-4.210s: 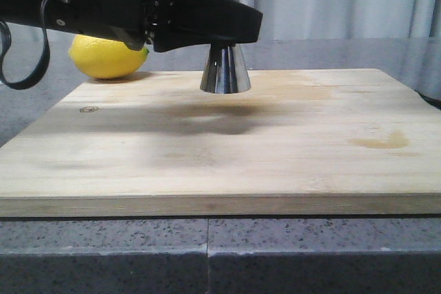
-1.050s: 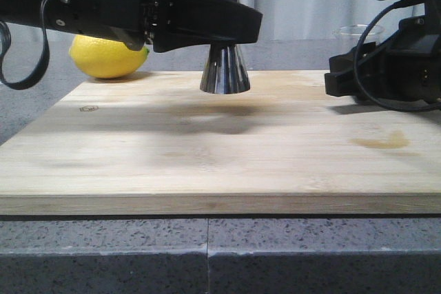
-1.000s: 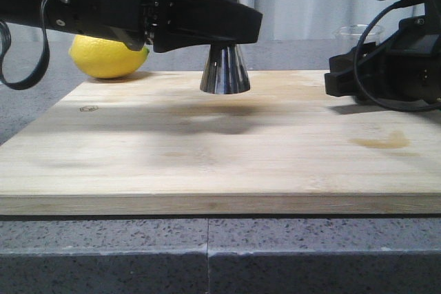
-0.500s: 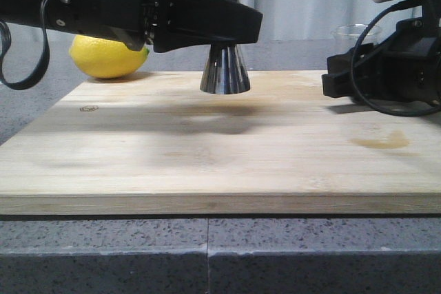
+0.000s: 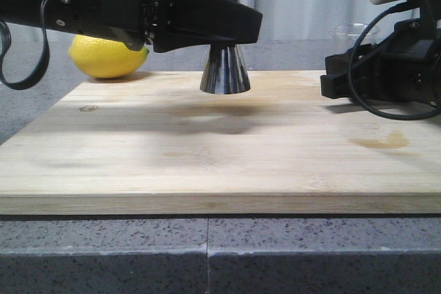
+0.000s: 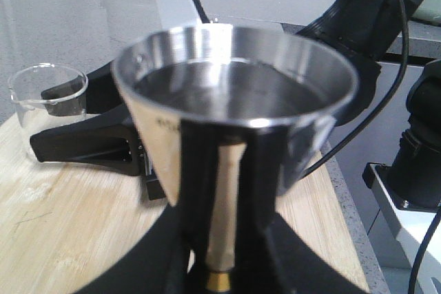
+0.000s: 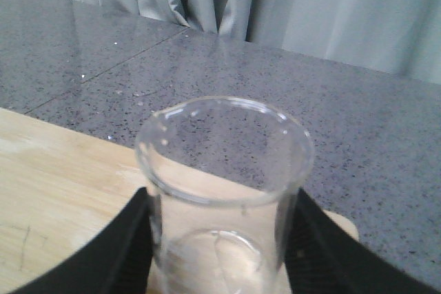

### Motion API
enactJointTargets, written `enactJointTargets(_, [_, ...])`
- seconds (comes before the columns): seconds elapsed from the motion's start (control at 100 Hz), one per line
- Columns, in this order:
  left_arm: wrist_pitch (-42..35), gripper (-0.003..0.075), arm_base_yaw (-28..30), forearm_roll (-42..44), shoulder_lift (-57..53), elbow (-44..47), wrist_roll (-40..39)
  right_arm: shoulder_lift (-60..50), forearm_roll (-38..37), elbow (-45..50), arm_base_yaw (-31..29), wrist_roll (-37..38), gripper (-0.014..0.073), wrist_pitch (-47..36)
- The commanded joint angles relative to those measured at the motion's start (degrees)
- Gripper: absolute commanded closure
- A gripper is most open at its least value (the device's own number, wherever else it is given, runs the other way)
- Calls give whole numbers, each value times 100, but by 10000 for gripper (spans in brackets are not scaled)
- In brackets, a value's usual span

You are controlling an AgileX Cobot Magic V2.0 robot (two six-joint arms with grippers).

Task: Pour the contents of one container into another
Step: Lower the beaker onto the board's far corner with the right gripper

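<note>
While you look through the front view, you get the only sight of the lemon [image 5: 108, 56], lying on the grey bench [image 5: 207, 256] just behind the far left corner of the wooden board [image 5: 220, 149]. Same view: the jigger [image 5: 225, 70] is held upright above the far middle of the board, its waist hidden by the left tool [image 5: 238, 27], whose dark fingers close on it from the left. Only the rim of the beaker [image 5: 353, 32] shows above the right tool [image 5: 337, 80] at the board's right edge. A brown stain [image 5: 380, 142] marks the board near the right. Pale curtains hang behind.

Left wrist view, for your record:
- jigger [image 6: 234, 122], seen from above: open upper cup, shiny wall, gold band at the waist, the opening and the band hidden from the front.
- left tool [image 6: 220, 253]: fingers pressed against the waist on both sides, pinching it.
- beaker [image 6: 48, 101]: upright on the board, well apart from the jigger, with the right tool's black fingers [image 6: 83, 142] on either side of it.

Right wrist view:
- beaker [image 7: 224, 191]: clear glass, round rim; you can see it is empty.
- right tool [image 7: 224, 266]: fingers set against both sides of the glass, pinching it.
- speckled grey bench [image 7: 386, 135] beyond the board [image 7: 62, 184]; grey curtains at the back.
</note>
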Motion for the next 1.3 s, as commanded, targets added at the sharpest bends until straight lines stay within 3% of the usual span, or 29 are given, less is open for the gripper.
enactJointTargets(0.0, [-1138, 739, -57, -247, -283, -130, -35, -119, -104, -72, -37, -14, 431, -30])
enactJointTargets(0.12, [-1138, 739, -57, -247, -283, -130, -35, -119, -104, -72, -37, -14, 363, -30])
enactJointTargets(0.44, [-1138, 739, -57, -247, -283, -130, -35, -119, -104, -72, -37, -14, 356, -30])
enactJointTargets(0.71, [-1138, 739, -57, -247, -283, -130, -35, -119, -104, -72, -37, -14, 227, -30])
enactJointTargets(1.29, [-1138, 739, -57, -247, -283, -130, -35, -129, -113, -72, -37, 196, 184, 78])
